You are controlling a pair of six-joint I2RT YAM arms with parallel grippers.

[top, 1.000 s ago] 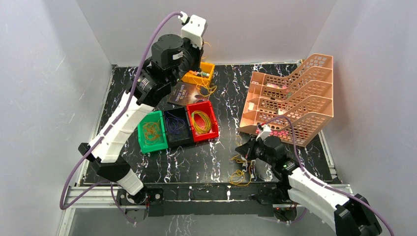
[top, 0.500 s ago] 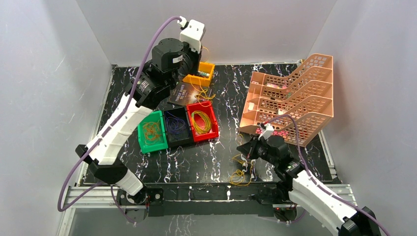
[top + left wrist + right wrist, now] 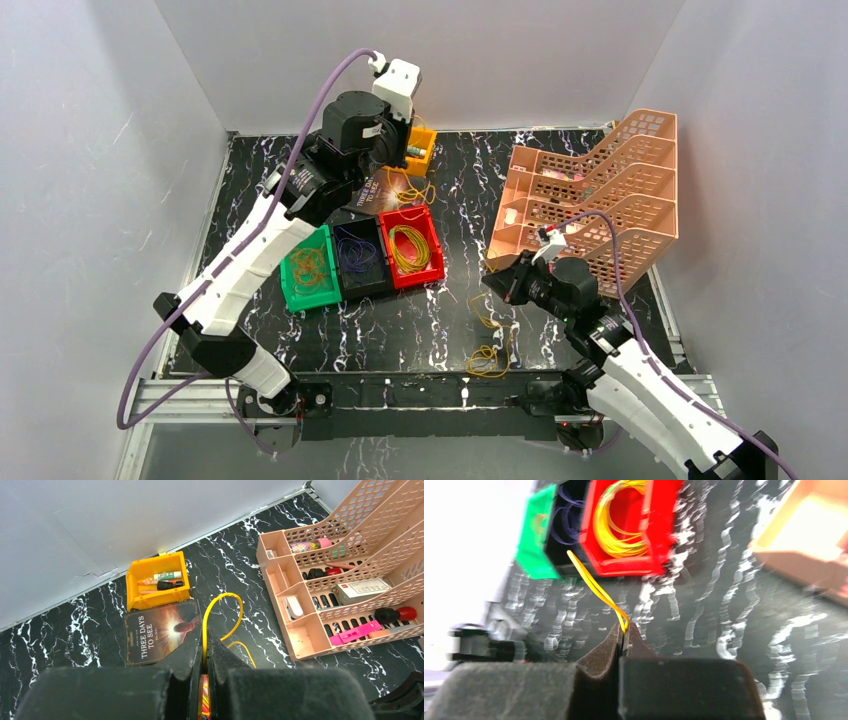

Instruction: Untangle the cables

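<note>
My left gripper [image 3: 205, 636] is shut on a yellow cable loop [image 3: 223, 598] and holds it high above the book; the loop hangs below it in the top view [image 3: 412, 186]. My right gripper [image 3: 493, 283] is shut on another thin yellow cable [image 3: 595, 586], whose strand runs down to a small yellow-orange bunch of cables [image 3: 486, 356] on the table near the front edge. Its fingertips [image 3: 616, 631] pinch the wire's bend. A red bin [image 3: 434, 250] holds yellow loops, a dark bin [image 3: 358, 290] blue-purple loops and a green bin [image 3: 289, 282] orange loops.
A pink tiered file rack [image 3: 590, 200] with small items fills the right side, close behind my right gripper. A yellow bin [image 3: 133, 582] with pens and a dark book [image 3: 160, 636] lie at the back, under my left gripper. The black marbled table [image 3: 400, 330] ends at grey walls.
My right gripper has risen and moved away from the front edge, drawing its yellow cable up from the bunch. My left arm has come down a little with its loop.
</note>
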